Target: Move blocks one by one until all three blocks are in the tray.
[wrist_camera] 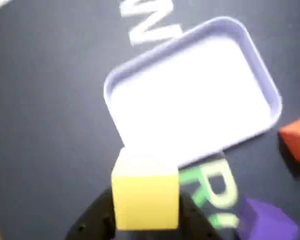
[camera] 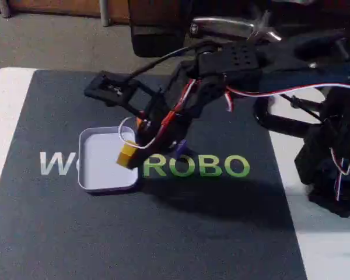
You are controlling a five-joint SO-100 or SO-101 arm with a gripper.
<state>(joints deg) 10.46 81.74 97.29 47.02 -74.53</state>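
You see a pale lavender-white shallow tray [wrist_camera: 262,85], a plain yellow cube [wrist_camera: 145,197], a purple cube [wrist_camera: 267,222] and an orange cube [wrist_camera: 297,137] on a dark grey mat [camera: 64,233] printed with white and green letters [camera: 198,166].

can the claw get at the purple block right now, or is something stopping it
Probably not yet. The claw is shut on the yellow block, held near the tray rim. The purple block sits uncovered on the mat close by, so once the yellow one is released the way looks free.
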